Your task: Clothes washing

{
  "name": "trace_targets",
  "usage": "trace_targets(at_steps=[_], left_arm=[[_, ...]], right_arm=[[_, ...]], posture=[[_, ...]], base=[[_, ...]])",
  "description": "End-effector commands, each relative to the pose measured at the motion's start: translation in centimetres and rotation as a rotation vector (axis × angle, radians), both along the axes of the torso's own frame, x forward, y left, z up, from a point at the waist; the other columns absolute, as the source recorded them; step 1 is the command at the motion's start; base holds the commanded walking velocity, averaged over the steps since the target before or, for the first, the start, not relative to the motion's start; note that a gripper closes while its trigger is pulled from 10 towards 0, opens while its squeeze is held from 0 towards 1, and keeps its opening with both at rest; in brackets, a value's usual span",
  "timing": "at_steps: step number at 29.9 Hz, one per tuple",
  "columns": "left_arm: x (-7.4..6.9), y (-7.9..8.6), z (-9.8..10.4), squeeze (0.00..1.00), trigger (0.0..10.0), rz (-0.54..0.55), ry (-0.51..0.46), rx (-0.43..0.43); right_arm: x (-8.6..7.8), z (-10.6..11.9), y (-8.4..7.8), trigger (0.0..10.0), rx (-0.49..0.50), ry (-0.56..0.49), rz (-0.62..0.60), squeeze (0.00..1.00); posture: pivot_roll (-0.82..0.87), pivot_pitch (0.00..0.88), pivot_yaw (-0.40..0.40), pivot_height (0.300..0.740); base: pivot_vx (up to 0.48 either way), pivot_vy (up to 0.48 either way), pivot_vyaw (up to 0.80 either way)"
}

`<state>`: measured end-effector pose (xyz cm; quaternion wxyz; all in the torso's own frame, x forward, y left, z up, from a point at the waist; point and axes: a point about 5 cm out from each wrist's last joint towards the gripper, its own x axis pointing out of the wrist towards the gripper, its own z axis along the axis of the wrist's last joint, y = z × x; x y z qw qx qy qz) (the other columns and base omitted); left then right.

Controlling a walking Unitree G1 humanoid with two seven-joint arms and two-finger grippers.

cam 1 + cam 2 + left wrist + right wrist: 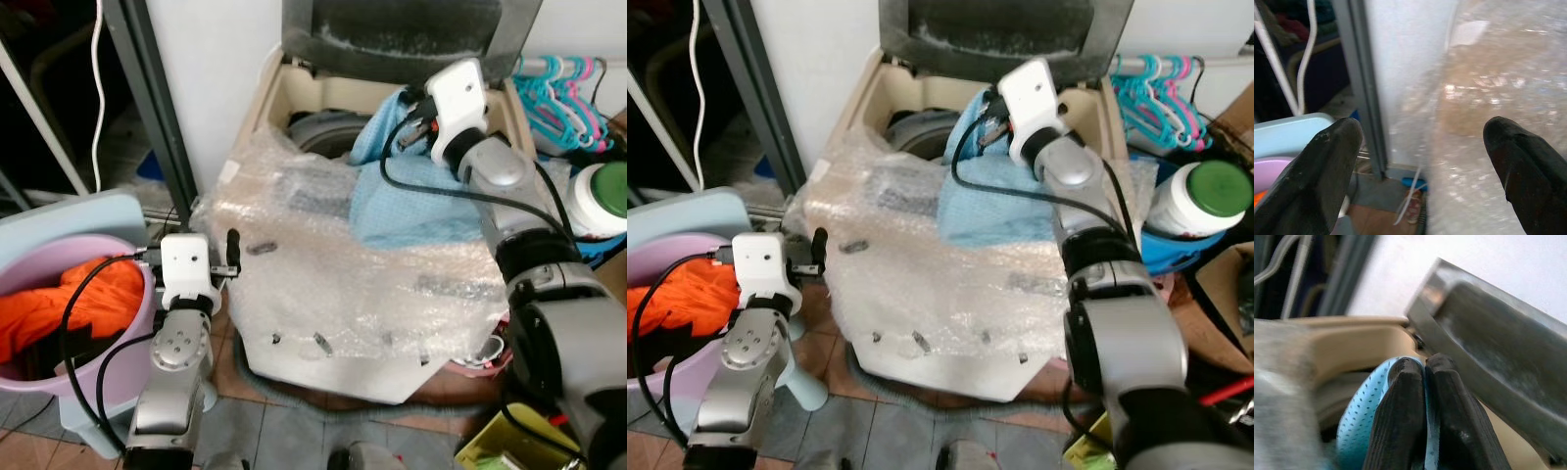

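Observation:
A top-loading washing machine [323, 284] wrapped in bubble wrap stands before me with its lid [411, 29] raised. A light blue cloth [411, 196] hangs from the tub opening over the front rim. My right gripper [1425, 367] is shut on the cloth's top edge, just under the lid; it is also seen from the head [416, 110]. My left gripper [223, 257] is open and empty, held low beside the machine's left corner. Next to it a pink basin [118, 362] holds orange clothes [88, 294].
A grey door-frame post [147, 108] rises left of the machine, with a white cable [98, 78] beyond it. Coloured hangers [558, 93] and a white jar with a green lid [607, 196] sit to the right. A yellow box [500, 446] lies on the floor.

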<state>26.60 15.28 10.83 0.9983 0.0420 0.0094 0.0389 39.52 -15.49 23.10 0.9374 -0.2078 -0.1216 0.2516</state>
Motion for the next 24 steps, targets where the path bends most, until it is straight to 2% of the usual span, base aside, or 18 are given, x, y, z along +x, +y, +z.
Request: trace_targets(at_steps=[1, 3, 5, 6, 7, 10, 11, 13, 14, 15, 20, 24], left_arm=[[0.0, 0.1, 0.0, 0.00, 10.0, 0.001, 0.008, 0.009], [0.0, 0.1, 0.0, 0.00, 10.0, 0.002, 0.009, 0.009], [-0.1, 0.1, -0.1, 0.00, 10.0, 0.004, 0.013, 0.008], [-0.1, 0.1, -0.1, 0.00, 10.0, 0.004, 0.013, 0.008], [-0.1, 0.2, -0.1, 0.00, 10.0, 0.004, 0.016, 0.008], [-0.1, 0.2, -0.2, 0.00, 10.0, 0.003, 0.018, 0.008], [-0.1, 0.2, -0.2, 0.00, 10.0, 0.001, 0.022, 0.007], [-0.1, 0.2, -0.3, 0.00, 10.0, -0.001, 0.024, 0.008], [-0.1, 0.2, -0.3, 0.00, 10.0, -0.005, 0.025, 0.010], [0.0, 0.2, -0.3, 0.00, 10.0, -0.008, 0.025, 0.012], [0.0, 0.2, -0.2, 0.00, 10.0, -0.001, 0.019, 0.011], [-0.1, 0.7, -0.2, 0.00, 10.0, 0.058, 0.032, 0.034]], right_arm=[[-0.5, 1.0, -0.9, 10.0, 0.014, -0.034, 0.022, 1.00], [-0.8, 1.1, -1.4, 10.0, 0.038, -0.032, 0.023, 1.00], [-1.4, 1.3, -2.9, 10.0, 0.101, -0.021, 0.025, 1.00], [-1.4, 1.3, -2.9, 10.0, 0.101, -0.021, 0.025, 1.00], [-1.8, 1.3, -3.5, 10.0, 0.133, -0.001, 0.034, 1.00], [-2.3, 1.1, -4.2, 10.0, 0.137, 0.031, 0.051, 1.00], [-3.2, 0.3, -4.9, 10.0, 0.100, 0.098, 0.097, 1.00], [-3.9, -0.7, -5.2, 10.0, 0.026, 0.164, 0.140, 1.00], [-4.5, -2.0, -5.5, 10.0, -0.051, 0.222, 0.157, 1.00], [-4.8, -2.8, -5.7, 10.0, -0.087, 0.254, 0.153, 1.00], [-4.8, -3.4, -5.2, 10.0, -0.038, 0.250, 0.113, 1.00], [-4.9, -3.3, -4.1, 10.0, 0.069, 0.166, 0.032, 1.00]], posture=[[-0.04, 0.000, -0.033, 0.740], [-0.04, 0.000, -0.032, 0.740], [-0.05, 0.000, -0.028, 0.740], [-0.05, 0.000, -0.028, 0.740], [-0.05, 0.000, -0.026, 0.740], [-0.05, 0.000, -0.025, 0.740], [-0.05, 0.000, -0.021, 0.740], [-0.06, 0.000, -0.019, 0.740], [-0.06, 0.000, -0.017, 0.740], [-0.06, 0.000, -0.017, 0.740], [-0.05, 0.000, -0.019, 0.740], [-0.04, 0.000, -0.022, 0.740]], base=[[0.000, 0.000, 0.00], [0.000, 0.000, 0.00], [0.000, 0.000, 0.00], [0.000, 0.000, 0.00], [0.000, 0.000, 0.00], [0.000, 0.000, 0.00], [0.000, 0.000, 0.00], [0.000, 0.000, 0.00], [0.000, 0.000, 0.00], [0.000, 0.000, 0.00], [0.000, 0.000, 0.00], [0.000, 0.000, 0.00]])
